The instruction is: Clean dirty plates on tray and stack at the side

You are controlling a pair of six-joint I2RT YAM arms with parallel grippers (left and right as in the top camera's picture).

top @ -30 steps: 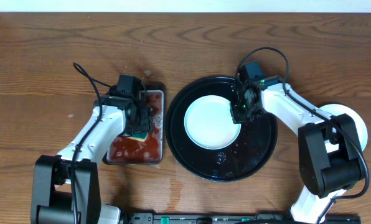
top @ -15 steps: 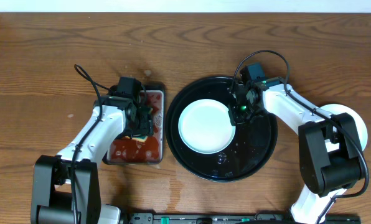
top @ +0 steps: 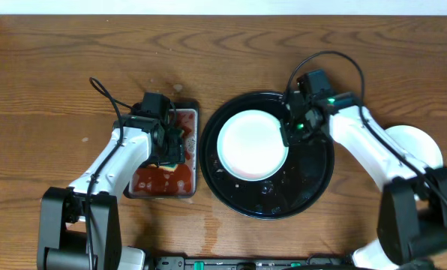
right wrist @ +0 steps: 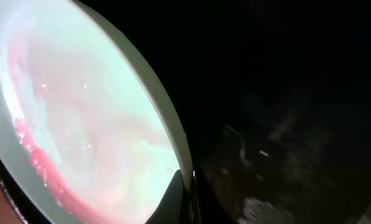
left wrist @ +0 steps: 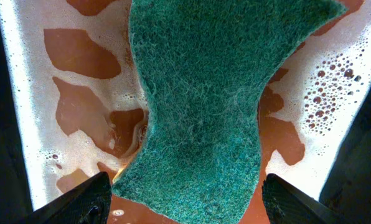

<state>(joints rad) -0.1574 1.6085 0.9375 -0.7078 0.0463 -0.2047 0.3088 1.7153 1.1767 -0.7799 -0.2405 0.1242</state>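
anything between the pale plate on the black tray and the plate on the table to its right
Only the glossy black round tray's rim and the right arm itself lie between the pale round plate and that white plate.

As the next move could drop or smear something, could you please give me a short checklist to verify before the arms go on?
1. Sponge between the fingers of the left pincer: ok.
2. Firm grip on the sponge: cannot tell.
3. Wash liquid within reach: ok, foamy reddish liquid lies under the sponge in the metal tray.
4. Right pincer at the rim of the plate: ok; closed on the rim: ok.
5. Plate clean: not ok, a red smear shows in the right wrist view.
6. Stacking spot: ok, a pale plate lies on the table right of the black tray.
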